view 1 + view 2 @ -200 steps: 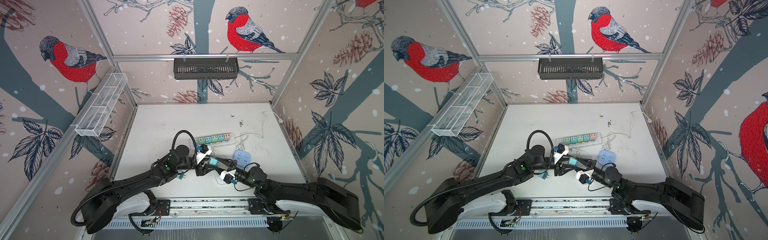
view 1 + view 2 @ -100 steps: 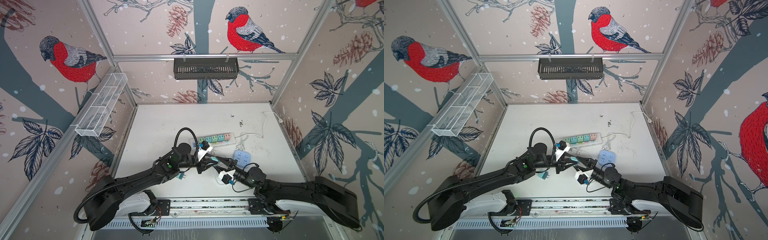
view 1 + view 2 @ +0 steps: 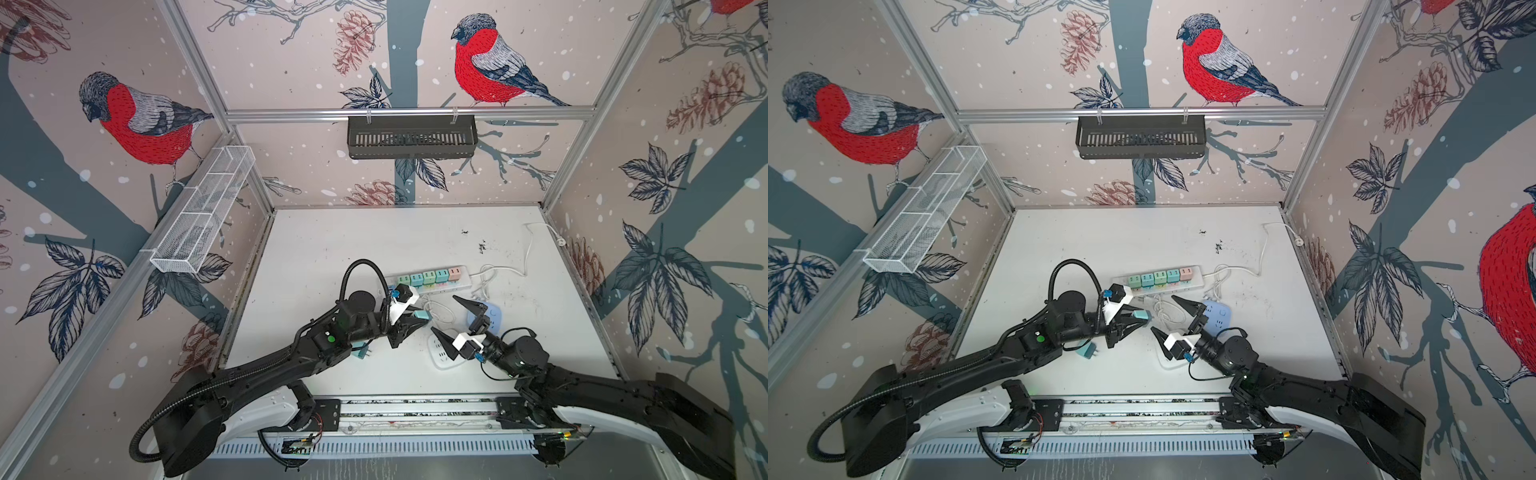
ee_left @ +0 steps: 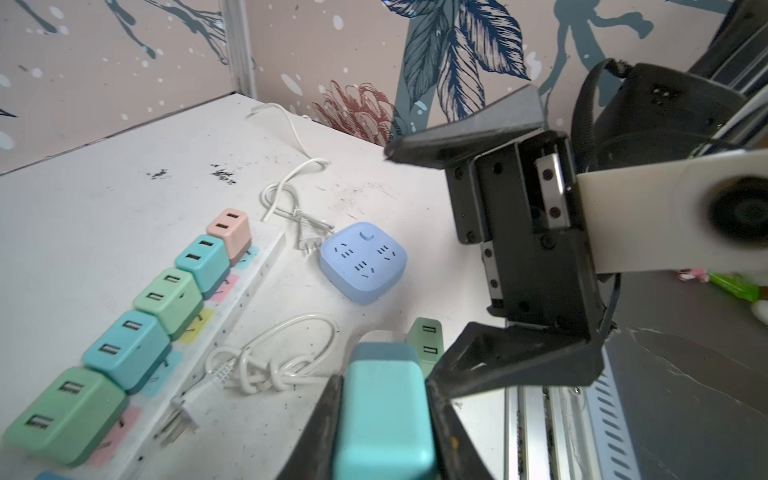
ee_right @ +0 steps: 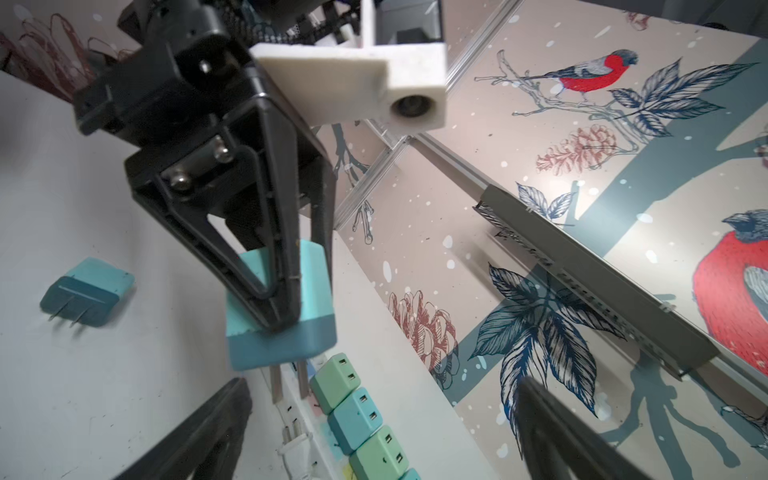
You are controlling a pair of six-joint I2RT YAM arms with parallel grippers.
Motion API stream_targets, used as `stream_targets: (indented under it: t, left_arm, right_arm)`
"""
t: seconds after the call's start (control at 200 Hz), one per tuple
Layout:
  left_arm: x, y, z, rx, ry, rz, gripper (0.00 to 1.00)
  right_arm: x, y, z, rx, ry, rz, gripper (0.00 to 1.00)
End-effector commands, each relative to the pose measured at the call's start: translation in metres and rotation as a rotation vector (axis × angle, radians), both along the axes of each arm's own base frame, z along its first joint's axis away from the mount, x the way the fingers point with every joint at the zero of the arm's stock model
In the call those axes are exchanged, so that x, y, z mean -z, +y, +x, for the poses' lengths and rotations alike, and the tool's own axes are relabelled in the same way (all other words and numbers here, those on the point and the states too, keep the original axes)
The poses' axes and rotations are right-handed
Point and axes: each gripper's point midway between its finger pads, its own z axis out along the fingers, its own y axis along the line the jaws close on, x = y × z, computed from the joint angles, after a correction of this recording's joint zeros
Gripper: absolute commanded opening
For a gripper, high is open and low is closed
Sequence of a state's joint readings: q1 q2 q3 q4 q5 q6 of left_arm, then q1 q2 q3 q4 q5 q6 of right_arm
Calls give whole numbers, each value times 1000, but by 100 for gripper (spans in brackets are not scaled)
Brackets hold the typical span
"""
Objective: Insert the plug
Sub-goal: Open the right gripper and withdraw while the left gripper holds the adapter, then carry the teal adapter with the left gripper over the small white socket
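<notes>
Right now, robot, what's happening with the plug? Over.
Left gripper, jaws shut on teal plug. Right gripper open, empty. Plug in the air, not in power strip yet. Coiled cord beside strip.

This is a robot test cell in a lab: an aluminium frame [image 3: 409, 112] boxes in a scuffed white table [image 3: 353, 241] with bird-print wallpaper [image 3: 291, 54], two black robot arms [image 3: 266, 370] [image 3: 582, 382] sit on a rail [image 3: 415, 404], and a wire basket [image 3: 203, 208] and black tray [image 3: 411, 137] hang above.
</notes>
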State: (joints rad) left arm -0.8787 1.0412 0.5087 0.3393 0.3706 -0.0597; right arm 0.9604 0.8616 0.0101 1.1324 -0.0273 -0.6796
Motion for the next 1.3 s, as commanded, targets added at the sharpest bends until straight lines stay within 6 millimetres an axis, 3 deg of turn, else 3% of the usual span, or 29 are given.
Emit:
stream_targets:
  t: [0.0,0.235,0.295,0.435,0.67,0.79,0.971,1.296]
  left_arm:
    - [-2,11,14,-101,-45,14,0]
    - [0,7,9,-102,-46,64,0]
    - [4,3,9,-103,-48,89,0]
    - [17,-5,10,-109,-19,174,0]
    - [29,-8,12,-189,45,327,0]
    - [31,-18,-6,-139,127,366,0]
    - [57,-19,-30,-93,190,467,0]
    - [85,-49,-61,0,207,566,0]
  right_arm:
    - [-5,-8,-1,-14,26,51,99]
    - [-29,-37,19,44,134,217,100]
    - [-36,-48,34,112,191,278,100]
    - [-43,-93,74,335,320,510,100]
    - [-28,-137,114,541,428,628,100]
    - [-22,-160,129,625,473,692,100]
    - [-8,-198,140,755,502,807,100]
    - [16,-213,156,847,534,771,100]
